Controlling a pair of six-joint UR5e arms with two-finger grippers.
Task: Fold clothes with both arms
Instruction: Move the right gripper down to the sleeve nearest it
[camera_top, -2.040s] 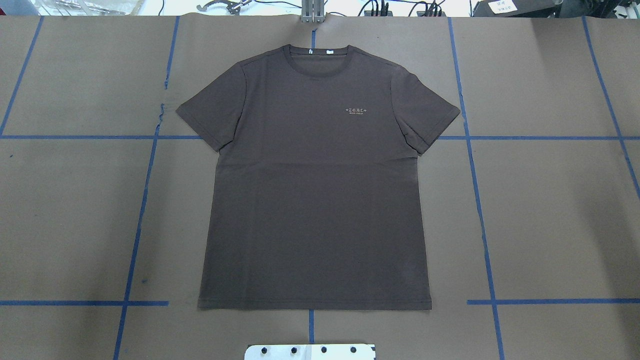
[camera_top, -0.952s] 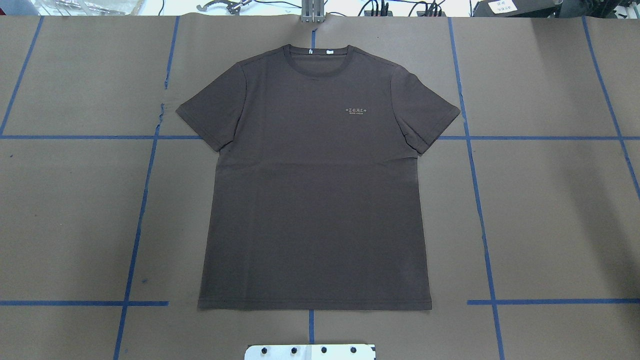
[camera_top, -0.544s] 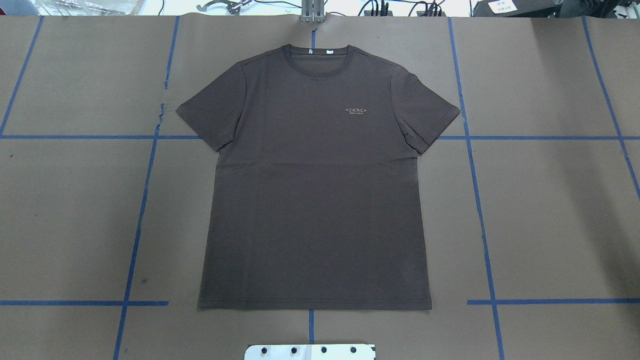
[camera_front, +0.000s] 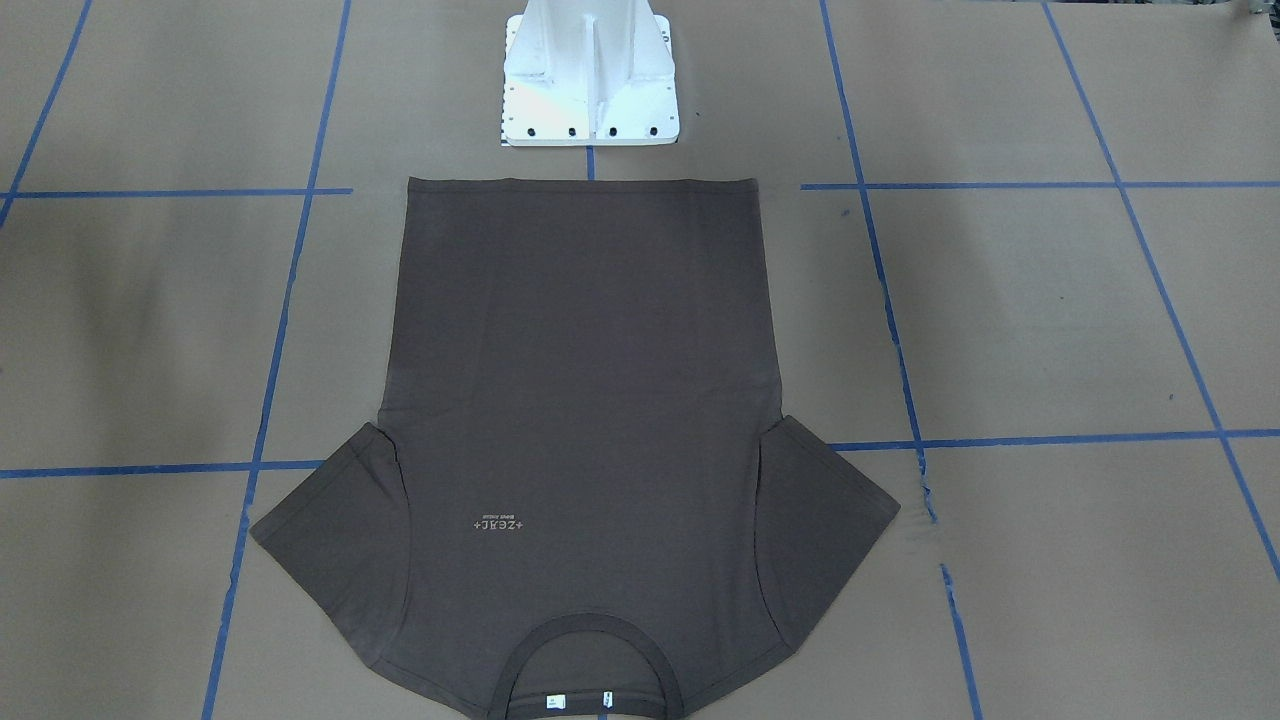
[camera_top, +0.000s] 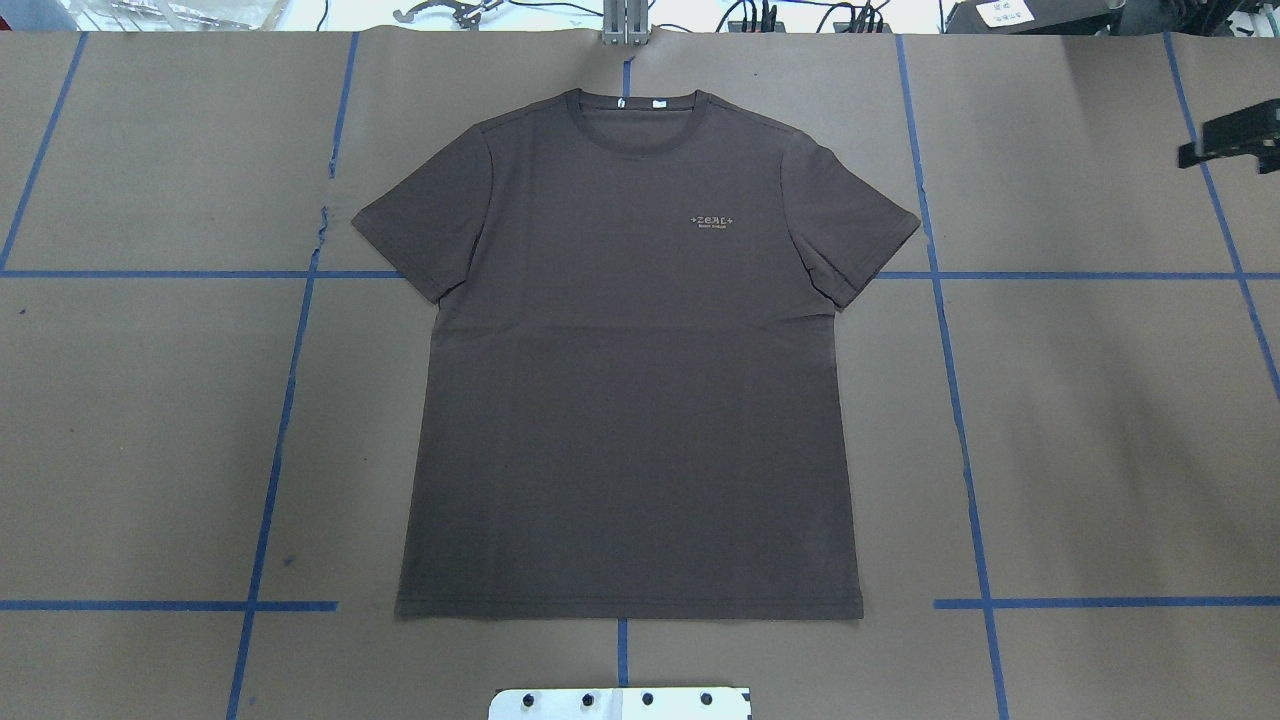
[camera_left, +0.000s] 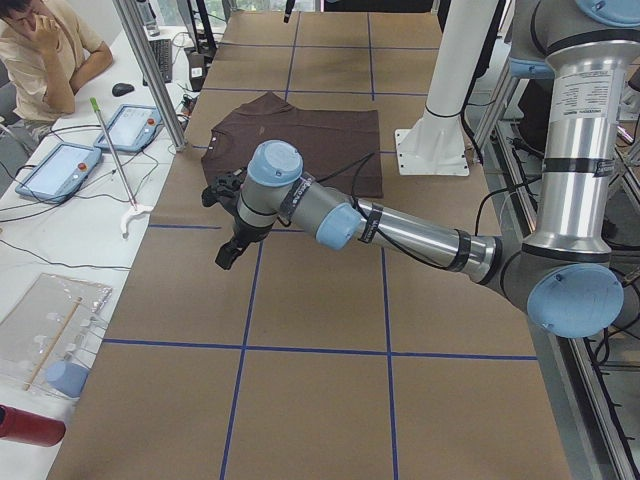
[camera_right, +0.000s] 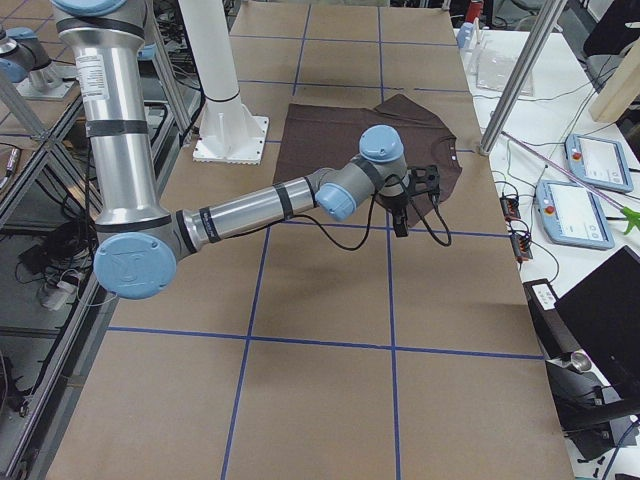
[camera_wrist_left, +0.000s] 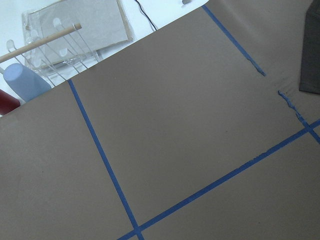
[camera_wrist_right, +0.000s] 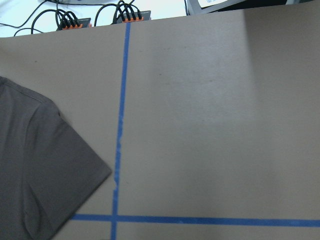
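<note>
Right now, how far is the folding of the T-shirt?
Done: nothing; the T-shirt lies flat and unfolded, sleeves spread. In hand: the left gripper and the right gripper hover beside it, touching no cloth. To do: every fold.

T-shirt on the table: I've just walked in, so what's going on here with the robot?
A dark brown T-shirt lies spread flat, front up, on the taped table. The left arm and right arm reach out over the table on either side of it, but neither the left claw nor the right claw touches the cloth. No fold is made yet.
</note>
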